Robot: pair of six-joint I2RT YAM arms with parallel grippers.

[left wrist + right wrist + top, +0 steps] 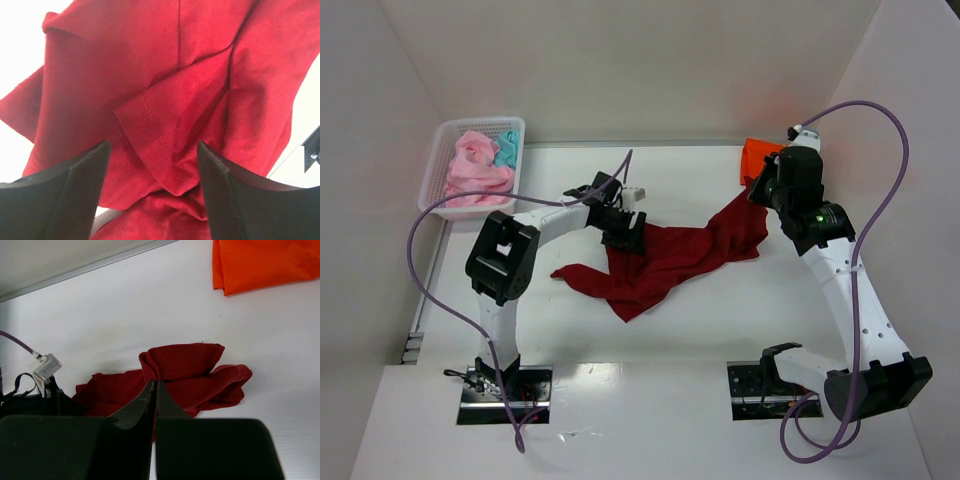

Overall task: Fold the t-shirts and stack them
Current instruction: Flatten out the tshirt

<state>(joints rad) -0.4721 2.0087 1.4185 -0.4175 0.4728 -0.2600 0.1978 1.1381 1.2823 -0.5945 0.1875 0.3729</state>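
Left wrist: left gripper [152, 147], jaws wide, straddles a dark red t-shirt [165, 85] fold, best pinched squarely through all layers; right gripper [154, 384] jaws closed.

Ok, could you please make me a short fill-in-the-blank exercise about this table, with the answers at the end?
1. The white basket holds pink shirts and a ____ one.
2. The orange shirt lies at the far ____ corner of the table.
3. The left fingers stand ____ over the dark red shirt.
4. The right fingers are ____.
Answers: teal; right; open; shut.
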